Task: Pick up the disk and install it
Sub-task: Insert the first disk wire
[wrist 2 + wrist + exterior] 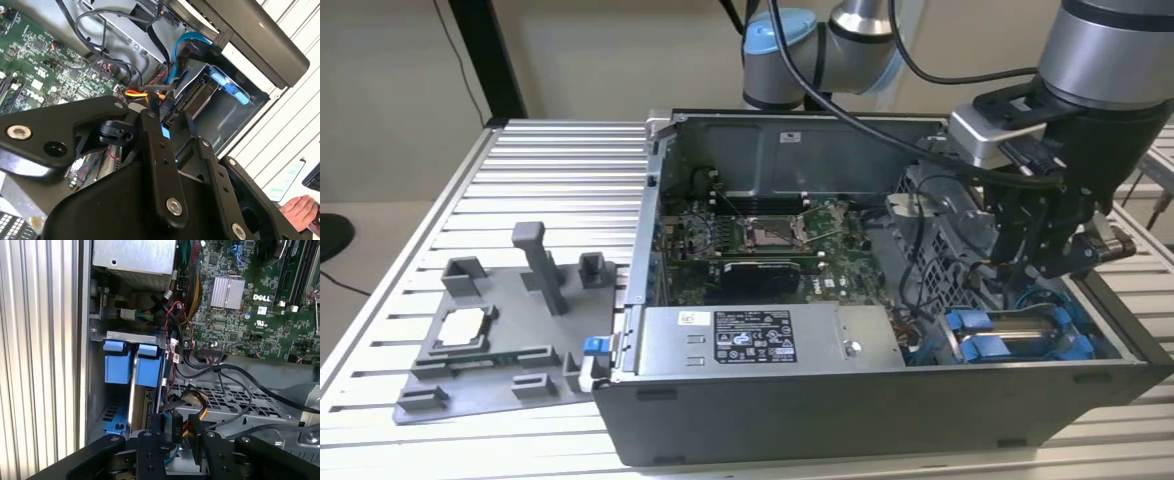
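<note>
The disk point(1017, 333), a silver-grey drive in a blue plastic frame, sits on edge in the drive bay at the front corner of the open computer case point(881, 400), on the exterior view's right. Its blue frame tabs point(135, 367) point(229, 86) show in both wrist views. My gripper point(1037, 268) hangs inside the case just above and behind the disk. In both wrist views its fingers stand open, and between them shows a black cable plug point(176, 426) point(167, 107) with yellow, orange and red wires.
Loose black cables point(225, 377) and a blue cable point(187, 42) run around the bay. The motherboard point(761, 235) and a silver box with a white label point(747, 335) fill the case. A grey fixture point(494, 340) stands on the table. A hand point(300, 207) is nearby.
</note>
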Controlling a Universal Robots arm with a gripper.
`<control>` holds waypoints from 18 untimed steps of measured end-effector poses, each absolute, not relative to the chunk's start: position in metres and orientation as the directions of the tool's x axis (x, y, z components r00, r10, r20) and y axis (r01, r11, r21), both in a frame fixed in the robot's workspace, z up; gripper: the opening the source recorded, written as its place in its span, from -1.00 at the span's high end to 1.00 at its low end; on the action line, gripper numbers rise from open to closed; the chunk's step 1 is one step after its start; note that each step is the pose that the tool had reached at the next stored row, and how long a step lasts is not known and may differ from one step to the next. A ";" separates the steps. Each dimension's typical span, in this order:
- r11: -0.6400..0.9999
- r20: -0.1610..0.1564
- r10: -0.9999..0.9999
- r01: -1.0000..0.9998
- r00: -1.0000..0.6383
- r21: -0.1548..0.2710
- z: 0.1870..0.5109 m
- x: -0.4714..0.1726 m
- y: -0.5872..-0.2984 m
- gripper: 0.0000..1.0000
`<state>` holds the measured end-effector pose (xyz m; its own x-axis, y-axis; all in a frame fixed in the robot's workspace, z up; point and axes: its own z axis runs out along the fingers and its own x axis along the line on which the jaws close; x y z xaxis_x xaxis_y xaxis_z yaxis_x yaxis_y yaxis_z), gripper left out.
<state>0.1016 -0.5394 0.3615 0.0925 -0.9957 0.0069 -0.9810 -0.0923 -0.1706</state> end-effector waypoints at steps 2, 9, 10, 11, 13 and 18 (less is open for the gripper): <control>-0.092 0.005 -0.996 -0.981 0.093 -0.171 0.361 0.102 -0.539 -1.00; -0.092 0.002 -0.996 -0.981 0.093 -0.171 0.361 0.102 -0.539 -1.00; -0.092 0.002 -0.996 -0.981 0.093 -0.171 0.361 0.102 -0.539 1.00; -0.092 0.002 -0.996 -0.981 0.093 -0.171 0.361 0.102 -0.539 1.00; -0.091 0.002 -0.996 -0.981 0.093 -0.171 0.361 0.102 -0.539 1.00; -0.091 0.001 -0.996 -0.981 0.093 -0.171 0.361 0.102 -0.539 1.00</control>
<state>0.1017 -0.5394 0.3610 0.0926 -0.9957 0.0015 -0.9810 -0.0914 -0.1711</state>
